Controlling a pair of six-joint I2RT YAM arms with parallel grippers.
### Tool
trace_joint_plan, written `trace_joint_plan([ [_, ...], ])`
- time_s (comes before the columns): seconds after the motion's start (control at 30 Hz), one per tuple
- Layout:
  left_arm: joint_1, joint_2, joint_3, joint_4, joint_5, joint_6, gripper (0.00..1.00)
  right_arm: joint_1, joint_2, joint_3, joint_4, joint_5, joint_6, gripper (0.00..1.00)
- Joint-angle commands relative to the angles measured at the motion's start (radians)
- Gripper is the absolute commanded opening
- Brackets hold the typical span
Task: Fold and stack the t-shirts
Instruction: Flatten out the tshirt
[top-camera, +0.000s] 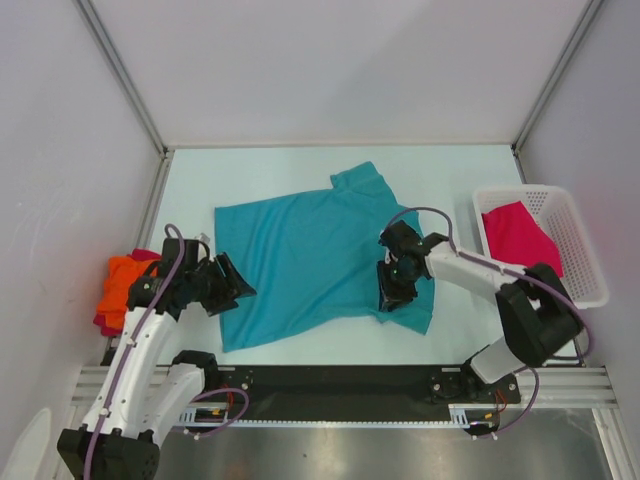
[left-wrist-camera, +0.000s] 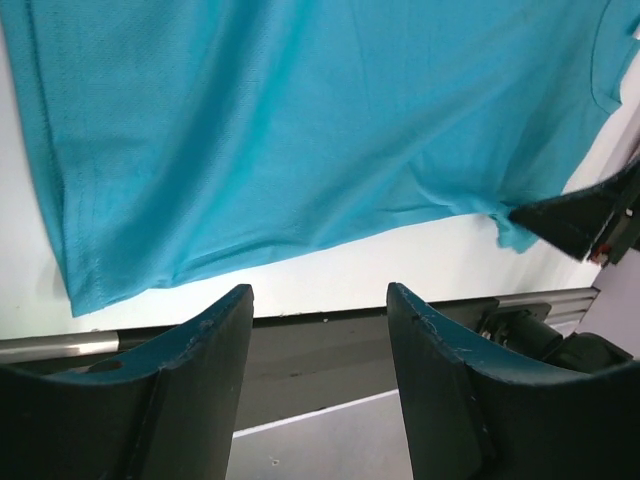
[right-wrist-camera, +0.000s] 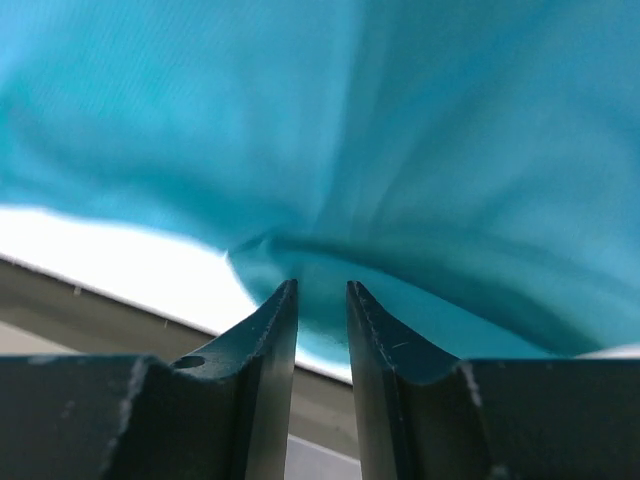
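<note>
Teal t-shirt (top-camera: 310, 265) spread, left fingers (left-wrist-camera: 200, 370) apart, right fingers (right-wrist-camera: 270, 340) slightly apart above its edge, only overhead shows basket (top-camera: 590, 260)

The teal t-shirt (top-camera: 300, 260) is soft, matt, fine-knit cloth; the basket (top-camera: 582, 250) at three o'clock, white plastic lattice; the desk (top-camera: 300, 170), smooth and matt; the left pincer (left-wrist-camera: 320, 295), dark, scuffed plastic.

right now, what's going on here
Two arms are working on a teal t-shirt spread on the table. The left gripper sits open and empty by its near left corner. The right gripper has its jaws almost closed at the near right hem; a grip can't be confirmed. A pink shirt waits in the basket.
</note>
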Motion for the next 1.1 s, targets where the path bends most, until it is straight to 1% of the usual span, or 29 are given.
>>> trace_joint_plan([
  [0.0, -0.004, 0.005, -0.025, 0.068, 0.05, 0.013, 0.61, 0.071, -0.151, -0.062, -0.071, 0.015, 0.092, 0.31],
  [0.13, -0.004, 0.016, -0.022, 0.078, 0.054, 0.019, 0.61, 0.185, -0.25, -0.105, -0.128, 0.032, 0.184, 0.31],
  [0.23, -0.004, 0.018, -0.025, 0.082, 0.056, 0.022, 0.61, 0.261, -0.29, -0.132, -0.135, 0.031, 0.258, 0.32],
  [0.3, -0.004, 0.019, -0.033, 0.088, 0.062, 0.024, 0.61, 0.282, -0.295, -0.137, -0.129, 0.035, 0.28, 0.32],
  [0.4, -0.004, 0.025, -0.037, 0.102, 0.073, 0.028, 0.61, 0.279, -0.277, -0.116, -0.131, 0.083, 0.272, 0.32],
  [0.53, -0.004, 0.044, -0.039, 0.124, 0.079, 0.036, 0.61, 0.27, -0.202, -0.025, -0.137, 0.172, 0.22, 0.33],
  [0.6, -0.005, 0.08, -0.037, 0.166, 0.111, 0.033, 0.62, 0.259, -0.137, 0.037, -0.111, 0.198, 0.2, 0.33],
  [0.63, -0.004, 0.096, -0.033, 0.182, 0.123, 0.031, 0.61, 0.234, -0.114, 0.056, -0.091, 0.215, 0.188, 0.33],
  [0.67, -0.004, 0.116, -0.022, 0.193, 0.128, 0.03, 0.61, 0.212, -0.084, 0.097, -0.039, 0.215, 0.16, 0.33],
  [0.77, -0.005, 0.183, 0.042, 0.219, 0.117, 0.045, 0.62, 0.126, 0.051, 0.208, 0.013, 0.154, 0.099, 0.33],
  [0.8, -0.005, 0.2, 0.08, 0.223, 0.113, 0.05, 0.62, 0.111, 0.12, 0.296, 0.024, 0.147, 0.082, 0.33],
  [0.87, -0.004, 0.248, 0.111, 0.228, 0.106, 0.065, 0.62, 0.063, 0.188, 0.388, 0.033, 0.15, 0.054, 0.34],
  [0.9, -0.004, 0.262, 0.136, 0.226, 0.108, 0.068, 0.62, 0.046, 0.231, 0.497, 0.024, 0.157, 0.025, 0.34],
  [0.93, -0.005, 0.277, 0.145, 0.226, 0.11, 0.07, 0.62, 0.029, 0.302, 0.546, 0.014, 0.167, 0.016, 0.34],
  [0.97, -0.004, 0.28, 0.151, 0.228, 0.11, 0.07, 0.62, -0.004, 0.343, 0.602, -0.003, 0.172, 0.005, 0.34],
  [1.0, -0.004, 0.283, 0.157, 0.226, 0.111, 0.071, 0.62, -0.018, 0.373, 0.648, -0.009, 0.175, -0.012, 0.34],
  [1.03, -0.004, 0.28, 0.159, 0.228, 0.111, 0.07, 0.62, -0.032, 0.437, 0.732, -0.016, 0.186, -0.019, 0.34],
  [1.07, -0.004, 0.274, 0.157, 0.23, 0.113, 0.065, 0.62, -0.049, 0.465, 0.771, -0.028, 0.193, -0.024, 0.34],
])
